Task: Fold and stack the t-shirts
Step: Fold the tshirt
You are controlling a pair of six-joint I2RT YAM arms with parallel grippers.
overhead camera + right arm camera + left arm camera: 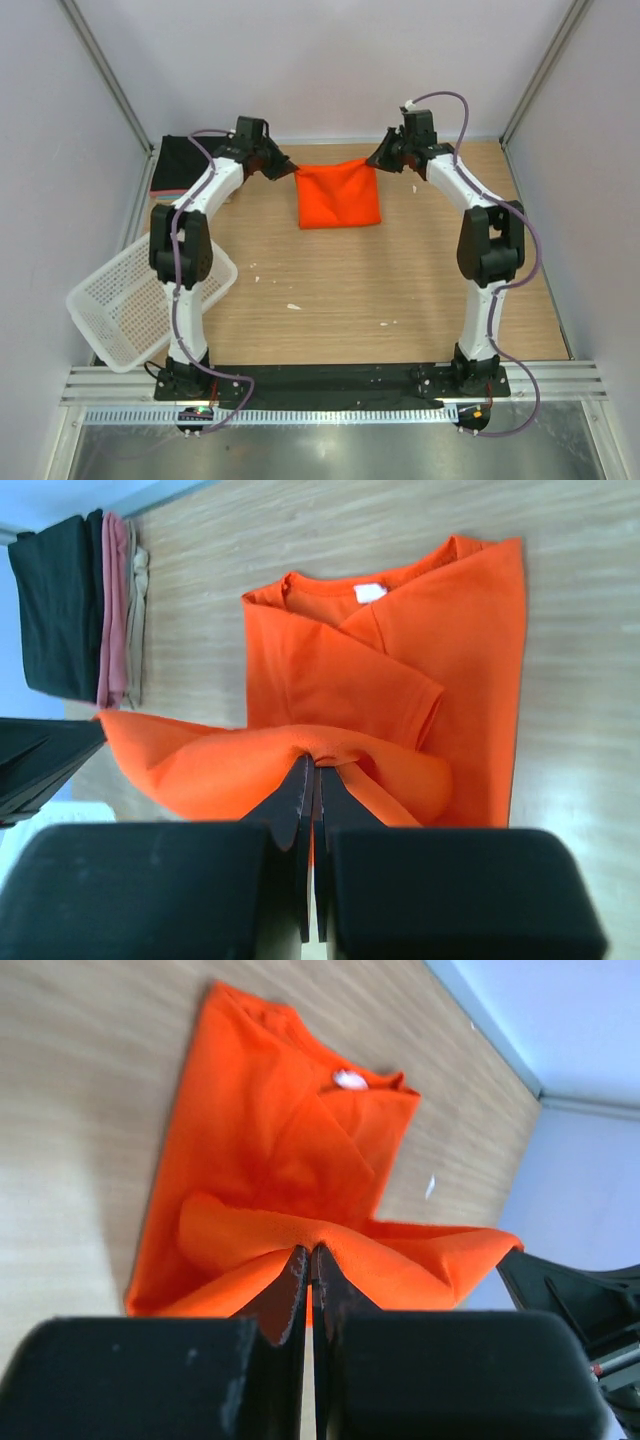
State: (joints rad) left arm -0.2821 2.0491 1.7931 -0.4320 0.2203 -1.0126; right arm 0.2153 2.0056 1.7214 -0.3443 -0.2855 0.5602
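Left gripper [308,1252] fingers fill the bottom of the left wrist view: jaws pressed together, only a hairline slit between them, with a fold of the orange-red t-shirt [260,1150] pinched at the tips. Right gripper [312,762] is the same: jaws closed onto a raised fold of the same shirt [400,660].

Top view:
- Shirt [338,195] lies at the far middle of the wooden table [400,290] as a rough rectangle.
- Left gripper [283,170] is on its far left corner, right gripper [378,157] on its far right corner.
- Both arms reach forward from the near edge and bend inward toward the shirt.

Wrist views:
- The held edge is lifted off the table and runs between the two grippers. It sags into a loose loop over the rest of the shirt, which lies flat.
- One short sleeve is folded inward across the body.
- Collar end is the end away from the fingers. White neck label [370,592] is visible there, also from the left wrist [349,1080].

Other items:
- Stack of folded shirts sits in the far left corner, behind the left arm, well apart from the orange one. From above the black top one [180,165] shows, with a pink edge below it.
- Right wrist view shows the stack side-on: black [60,605], pink [112,610], then a thin beige layer [138,590].
- White mesh basket [130,300] is tilted at the left table edge, just beside the left arm, partly overhanging.
- A few small white specks [293,306] lie on the bare wood nearer the bases.
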